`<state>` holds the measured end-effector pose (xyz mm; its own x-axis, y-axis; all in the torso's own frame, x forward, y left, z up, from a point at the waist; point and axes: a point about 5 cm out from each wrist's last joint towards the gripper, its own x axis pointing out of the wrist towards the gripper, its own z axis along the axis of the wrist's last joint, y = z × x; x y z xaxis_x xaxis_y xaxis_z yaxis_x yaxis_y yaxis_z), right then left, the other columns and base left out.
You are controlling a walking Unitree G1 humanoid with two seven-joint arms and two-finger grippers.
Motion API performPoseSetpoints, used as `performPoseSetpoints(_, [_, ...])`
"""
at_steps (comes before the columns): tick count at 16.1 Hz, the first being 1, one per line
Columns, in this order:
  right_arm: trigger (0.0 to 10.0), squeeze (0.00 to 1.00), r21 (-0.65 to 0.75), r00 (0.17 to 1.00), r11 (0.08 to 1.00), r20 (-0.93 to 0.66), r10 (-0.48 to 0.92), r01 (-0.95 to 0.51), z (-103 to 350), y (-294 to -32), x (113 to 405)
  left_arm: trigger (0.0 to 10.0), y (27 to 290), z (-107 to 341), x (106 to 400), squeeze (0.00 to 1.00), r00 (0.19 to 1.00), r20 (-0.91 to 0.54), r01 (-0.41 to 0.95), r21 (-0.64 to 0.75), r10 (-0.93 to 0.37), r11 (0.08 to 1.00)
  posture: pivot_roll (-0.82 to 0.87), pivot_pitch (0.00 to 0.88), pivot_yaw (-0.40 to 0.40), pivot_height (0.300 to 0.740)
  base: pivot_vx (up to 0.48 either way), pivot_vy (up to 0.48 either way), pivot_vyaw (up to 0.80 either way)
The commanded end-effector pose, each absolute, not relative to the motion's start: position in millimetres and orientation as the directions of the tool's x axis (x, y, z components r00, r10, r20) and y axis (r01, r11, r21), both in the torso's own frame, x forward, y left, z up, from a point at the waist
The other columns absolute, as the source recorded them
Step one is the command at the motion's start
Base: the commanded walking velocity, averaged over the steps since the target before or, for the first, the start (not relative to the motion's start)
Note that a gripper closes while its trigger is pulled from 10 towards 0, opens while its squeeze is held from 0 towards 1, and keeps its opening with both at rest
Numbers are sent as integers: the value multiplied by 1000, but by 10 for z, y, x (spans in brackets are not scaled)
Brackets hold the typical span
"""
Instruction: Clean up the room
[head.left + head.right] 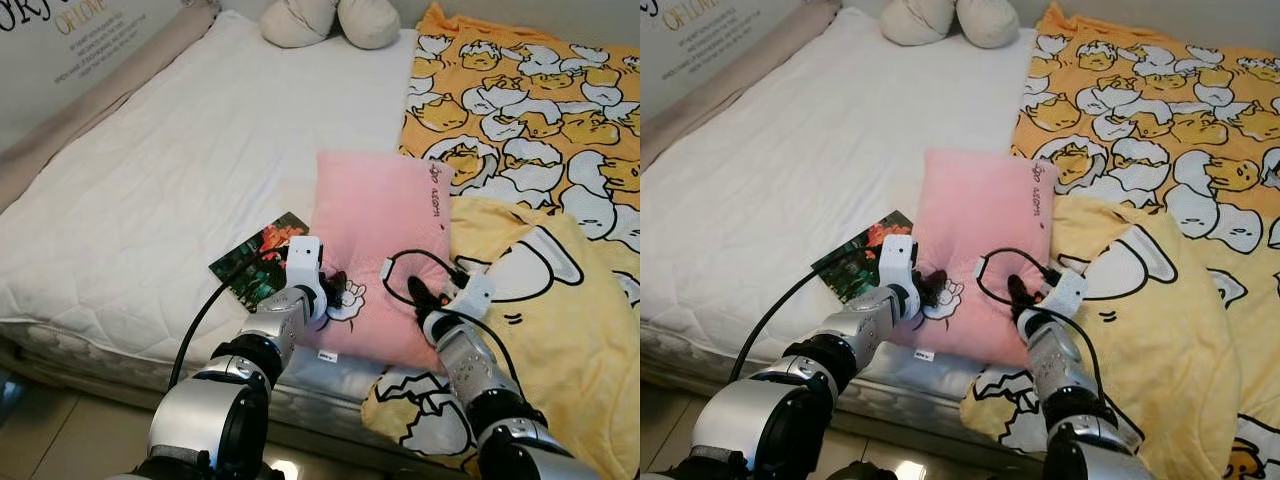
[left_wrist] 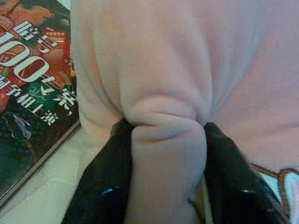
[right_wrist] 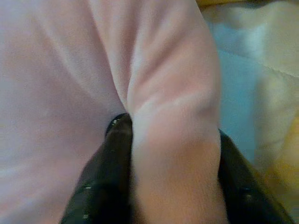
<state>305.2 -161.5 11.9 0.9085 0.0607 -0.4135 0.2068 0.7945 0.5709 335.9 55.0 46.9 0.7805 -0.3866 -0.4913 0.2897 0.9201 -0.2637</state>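
nearest us, both silver arms reach forward over the near edge of the bed (image 1: 120,200). the left tool (image 1: 338,292) sits at the near left part of the pink pillow (image 1: 375,230), by the small cartoon print; in the left wrist view its black fingers (image 2: 105,182) pinch a raised fold of the pink fabric between them. the right tool (image 1: 418,296) meets the pillow's near right part, a black cable looping over the wrist; in the right wrist view its fingers (image 3: 110,177) likewise squeeze a ridge of pink cloth.

we note the pillow lies near the bed's near edge, roughly at the middle of its width, long side running away from us. its near end rests at the white mattress edge. a book (image 1: 262,258) with a dark, red-and-green cover and large white characters lies flat just left of the pillow, touching or slightly under its left edge.

right of the pillow, a yellow blanket (image 1: 560,320) with a large egg figure drapes over the near right corner. beyond it, an orange blanket (image 1: 530,110) printed with egg characters covers the far right side. the left side shows the white quilted mattress cover. at the far edge, two cream cushions (image 1: 330,20) rest side by side.
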Motion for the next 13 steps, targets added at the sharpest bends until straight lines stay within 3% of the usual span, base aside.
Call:
performPoseSetpoints(1, [0, 0, 547, 868, 804, -490, 79, 236, -50, -1571, 2915, 0, 612, 271, 3221, 0, 731, -569, 275, -257, -375, 926, -26, 36, 41, 732, 0, 0, 0])
performPoseSetpoints(8, [0, 0, 518, 851, 818, -521, 70, 250, -138, -1588, 2839, 0, 640, 338, 3281, 0, 760, -533, 281, -247, -373, 927, -20, 19, 28, 732, 0, 0, 0])
performPoseSetpoints(9, [0, 0, 508, 866, 824, -498, 45, 250, -66, -1621, 2915, 0, 718, 511, 3423, 0, 824, -453, 319, -126, -341, 939, -12, 0, 32, 732, 0, 0, 0])
performPoseSetpoints(13, [0, 0, 510, 949, 844, -316, 6, 165, 410, -1690, 3287, 0, 698, 1138, 3751, 0, 893, -193, 410, -16, -406, 912, 17, 0, 45, 732, 0, 0, 0])
